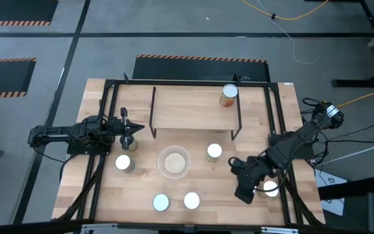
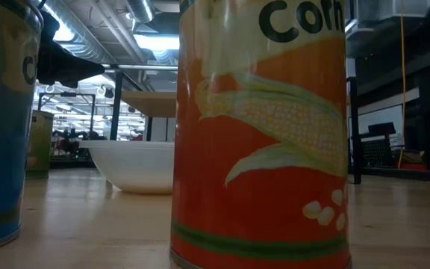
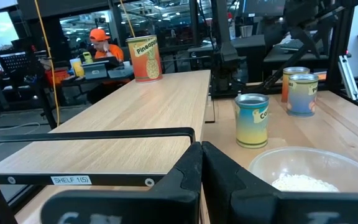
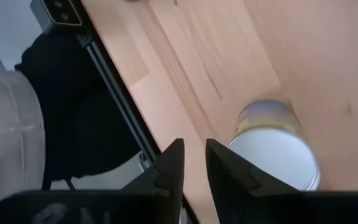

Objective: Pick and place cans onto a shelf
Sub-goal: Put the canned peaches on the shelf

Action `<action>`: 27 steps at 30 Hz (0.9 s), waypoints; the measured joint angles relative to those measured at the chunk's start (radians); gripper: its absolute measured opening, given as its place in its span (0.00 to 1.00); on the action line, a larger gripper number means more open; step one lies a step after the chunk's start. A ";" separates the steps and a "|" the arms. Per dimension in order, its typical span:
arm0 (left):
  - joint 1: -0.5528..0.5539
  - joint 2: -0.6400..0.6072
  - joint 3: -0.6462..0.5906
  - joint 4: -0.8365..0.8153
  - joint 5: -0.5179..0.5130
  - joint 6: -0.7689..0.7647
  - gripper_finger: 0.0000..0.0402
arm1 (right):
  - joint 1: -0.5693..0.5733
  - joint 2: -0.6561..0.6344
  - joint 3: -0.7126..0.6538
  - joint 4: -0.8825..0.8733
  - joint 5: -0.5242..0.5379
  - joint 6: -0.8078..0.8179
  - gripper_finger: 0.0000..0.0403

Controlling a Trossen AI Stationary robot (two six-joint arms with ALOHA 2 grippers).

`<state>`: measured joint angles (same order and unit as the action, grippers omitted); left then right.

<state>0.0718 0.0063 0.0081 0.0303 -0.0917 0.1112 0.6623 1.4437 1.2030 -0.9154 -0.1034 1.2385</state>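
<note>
The right gripper (image 4: 191, 163) has its two dark fingers (image 4: 166, 174) parted by only a narrow gap, and nothing sits between them. Just beside those fingers, toward the table's right edge, stands a can (image 4: 277, 146) with a shiny pale top and a yellowish label; it is near the fingertips but not gripped. In the overhead view the same gripper (image 1: 245, 188) hangs over the table at about four o'clock from the centre, with that can (image 1: 271, 188) at its three o'clock side.

The left gripper (image 3: 199, 168) has its fingers pressed together, with nothing between them. Overhead it (image 1: 130, 130) sits at about nine o'clock from the table's centre, just off the left end of the shelf (image 1: 193, 107), pointing toward it.

The shelf is a light board in a black rod frame at twelve o'clock on the table. One can (image 1: 228, 95), labelled with a pineapple in the left wrist view (image 3: 144, 57), stands on it near its right end.

The remaining cans stand on the tabletop (image 1: 96, 195): two (image 1: 124, 163) at the left, one partly under the left gripper and the other just below it, one (image 1: 213, 153) at about three o'clock, right of the clear bowl (image 1: 174, 162), and two side by side at six o'clock (image 1: 161, 202) (image 1: 191, 200). The bowl holds pale contents at the table's middle.

At table height, an orange corn can (image 2: 260, 134) fills the foreground, with a blue-labelled can (image 2: 2, 119) at its nine o'clock.

A person in an orange cap (image 3: 98, 43) sits beyond the table.
</note>
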 joint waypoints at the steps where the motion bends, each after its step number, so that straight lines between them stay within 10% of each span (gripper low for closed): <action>1: 0.000 0.000 0.000 0.000 0.000 0.000 0.00 | 0.015 0.000 0.000 0.000 0.014 0.025 0.18; 27: 0.000 0.000 0.000 0.000 0.000 0.004 0.00 | 0.096 0.123 0.000 -0.046 0.071 0.062 0.18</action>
<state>0.0715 0.0063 0.0082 0.0300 -0.0914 0.1150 0.7582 1.5667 1.2026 -0.9618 -0.0321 1.3003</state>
